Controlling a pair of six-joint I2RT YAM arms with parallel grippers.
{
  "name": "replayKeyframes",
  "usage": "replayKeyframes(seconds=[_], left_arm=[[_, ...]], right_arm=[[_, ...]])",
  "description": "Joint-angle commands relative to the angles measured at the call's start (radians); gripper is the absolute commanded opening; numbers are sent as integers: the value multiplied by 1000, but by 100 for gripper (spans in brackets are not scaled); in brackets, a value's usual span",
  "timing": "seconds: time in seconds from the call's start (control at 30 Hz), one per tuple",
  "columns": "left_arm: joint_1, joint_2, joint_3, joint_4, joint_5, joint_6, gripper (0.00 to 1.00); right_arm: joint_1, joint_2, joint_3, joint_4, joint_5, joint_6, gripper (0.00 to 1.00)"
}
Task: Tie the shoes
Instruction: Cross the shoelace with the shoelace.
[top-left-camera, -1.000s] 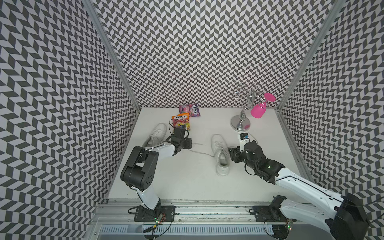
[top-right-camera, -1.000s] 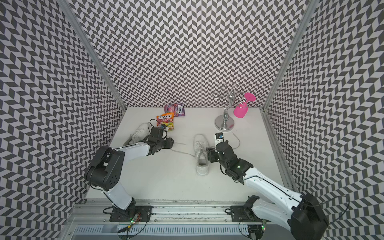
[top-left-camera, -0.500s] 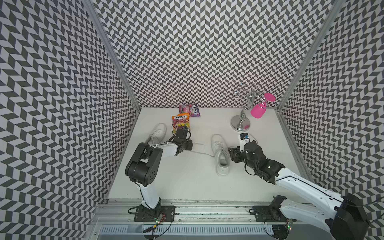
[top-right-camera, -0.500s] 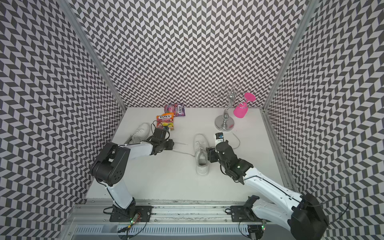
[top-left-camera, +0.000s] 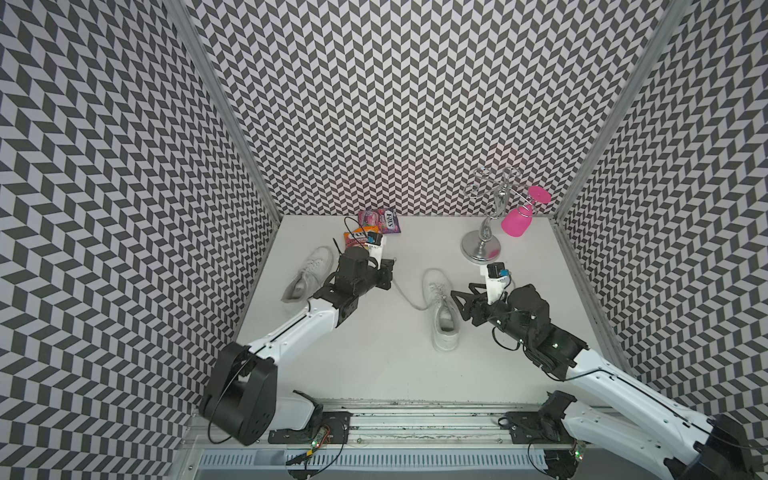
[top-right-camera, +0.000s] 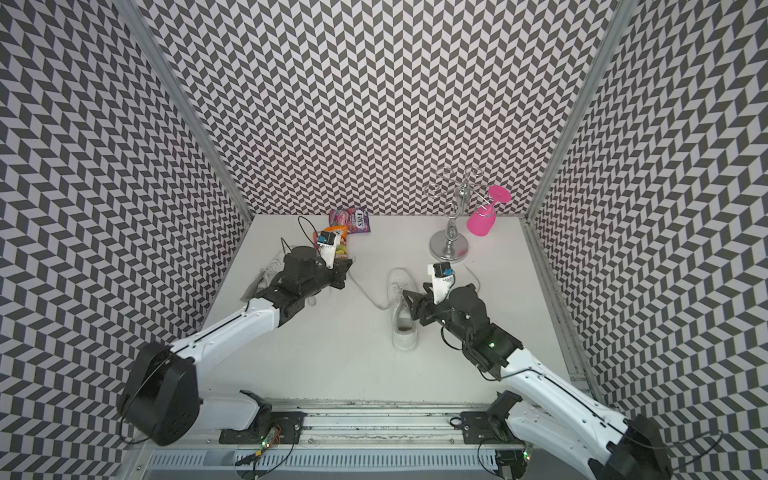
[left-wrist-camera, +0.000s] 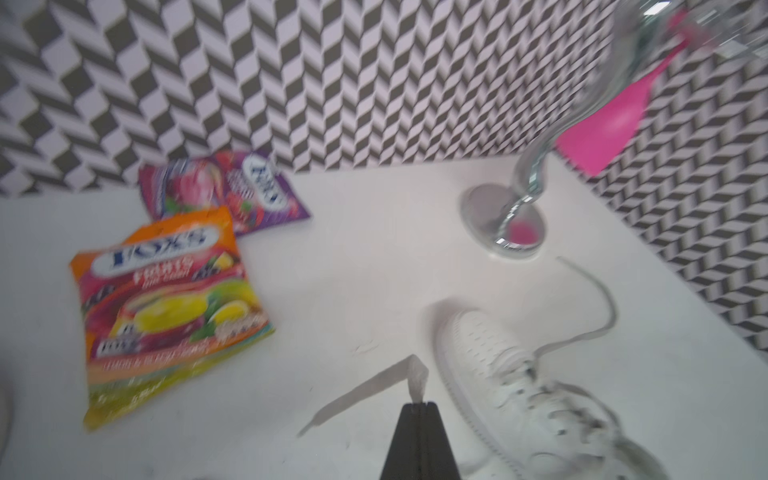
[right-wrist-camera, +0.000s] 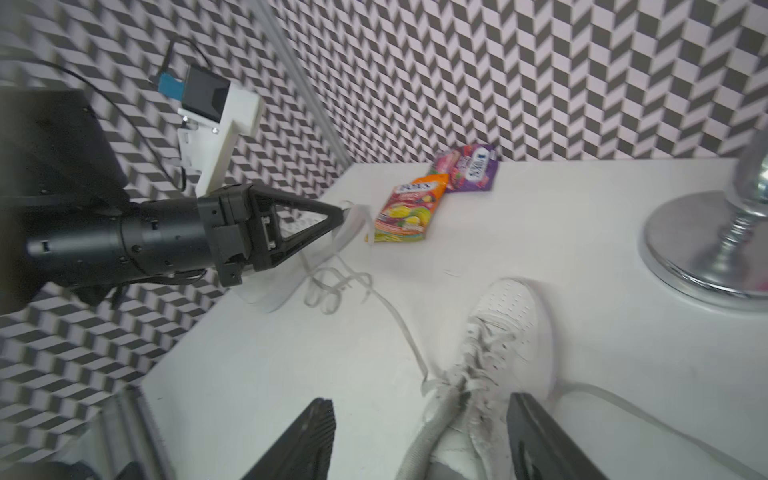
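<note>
Two white shoes lie on the white table. One shoe (top-left-camera: 309, 274) (top-right-camera: 266, 276) is at the left, half hidden behind my left arm. The other shoe (top-left-camera: 440, 309) (top-right-camera: 401, 307) (right-wrist-camera: 511, 332) lies in the middle, toe toward the back wall. My left gripper (top-left-camera: 390, 264) (top-right-camera: 348, 266) (left-wrist-camera: 417, 405) (right-wrist-camera: 340, 216) is shut on that shoe's long lace (top-left-camera: 409, 301) (left-wrist-camera: 374, 386), which runs slack back to the shoe. My right gripper (top-left-camera: 457, 305) (top-right-camera: 409, 305) (right-wrist-camera: 419, 419) is open, its fingers in the air near the middle shoe.
Two candy bags (top-left-camera: 378, 220) (top-left-camera: 357, 237) lie at the back behind my left gripper. A silver glass rack (top-left-camera: 482, 249) with a pink glass (top-left-camera: 515, 222) hanging on it stands back right. The middle shoe's other lace (top-right-camera: 473, 276) trails toward the rack. Patterned walls enclose three sides.
My left gripper has shut on the middle shoe's lace and lifted it. My right gripper has opened a little wider near the shoe.
</note>
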Motion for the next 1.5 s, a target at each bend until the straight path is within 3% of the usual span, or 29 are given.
replayKeyframes(seconds=[0.0, 0.23, 0.67, 0.9, 1.13, 1.2, 1.27, 1.47], left_arm=[[-2, -49, -27, 67, 194, 8, 1], [-15, -77, 5, 83, 367, -60, 1], [-17, -63, 30, 103, 420, -120, 1], [-17, -48, 55, 89, 416, -123, 1], [-15, -31, 73, 100, 436, -129, 4], [-15, -35, 75, 108, 445, -130, 6], [-13, -40, 72, 121, 461, -135, 9], [8, -84, 39, 166, 471, -147, 25]], right_arm=[[-2, 1, -33, 259, -242, -18, 71], [1, 175, 51, 342, -390, -62, 62], [16, 473, 199, 503, -427, -101, 52], [21, 554, 234, 545, -474, -75, 49], [22, 567, 250, 548, -459, -62, 28], [22, 555, 249, 543, -437, -56, 18], [21, 540, 259, 507, -409, -58, 2], [16, 449, 240, 440, -317, -17, 0]])
